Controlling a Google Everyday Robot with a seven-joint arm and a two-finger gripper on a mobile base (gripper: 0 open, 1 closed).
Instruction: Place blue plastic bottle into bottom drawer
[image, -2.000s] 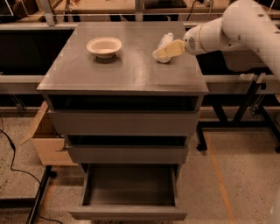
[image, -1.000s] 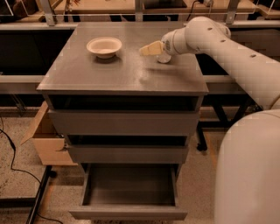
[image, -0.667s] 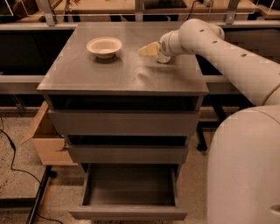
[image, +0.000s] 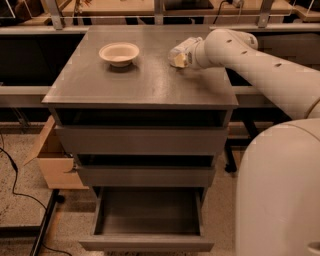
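Observation:
My gripper (image: 179, 54) is at the tip of the white arm (image: 260, 65), low over the back right of the grey-brown cabinet top (image: 145, 85), to the right of the white bowl. A pale whitish lump sits at the tip; I cannot tell the blue plastic bottle apart from the gripper there. No bottle lies elsewhere on the top. The bottom drawer (image: 147, 244) is pulled out toward me at floor level, and its tray shows nothing inside. The two drawers above it are nearly shut.
A white bowl (image: 119, 53) stands on the back left of the cabinet top. A cardboard box (image: 52, 162) sits on the floor left of the cabinet, with a black cable (image: 15, 175) beside it. My white body (image: 280, 195) fills the lower right. Benches run behind the cabinet.
The arm has moved a little left and down over the cabinet's back right part. My white body has come into view at the right. Bowl and drawers have not moved.

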